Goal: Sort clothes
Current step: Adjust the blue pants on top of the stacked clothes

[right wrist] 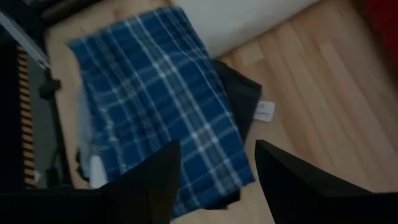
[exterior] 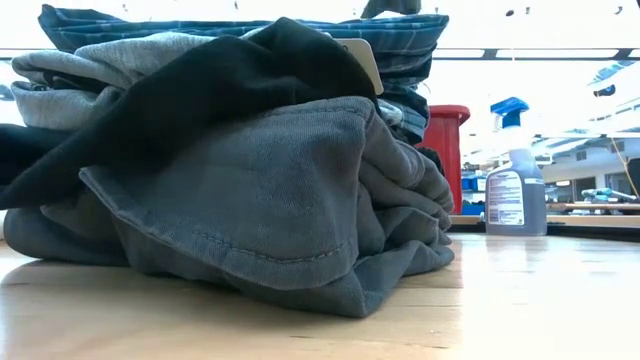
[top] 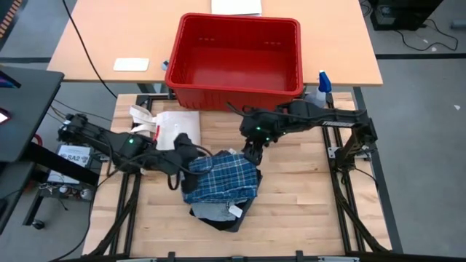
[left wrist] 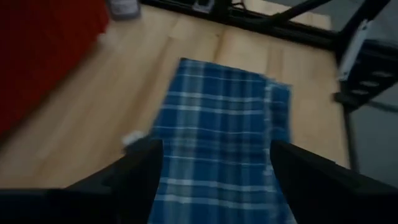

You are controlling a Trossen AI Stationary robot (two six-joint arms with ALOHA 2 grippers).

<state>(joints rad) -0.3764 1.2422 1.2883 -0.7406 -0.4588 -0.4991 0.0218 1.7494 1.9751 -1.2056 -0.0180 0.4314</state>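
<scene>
both jaws apart above the plaid piece (top: 222, 180); low view shows grey shorts (exterior: 290, 190) beneath.

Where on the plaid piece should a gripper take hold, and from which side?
Likely from above, at a free edge: the plaid piece lies spread flat on top of the grey shorts, and the corner toward the right gripper is exposed. Pinch only the top layer.

You have the plaid piece (top: 222, 179) lying on top of the shorts (top: 218, 215) at the table's (top: 306, 204) middle, the bin (top: 234, 62) behind the pile, the tote bag (top: 171, 127) to its left, and the spray bottle (top: 322, 81) beside the bin's right.
</scene>
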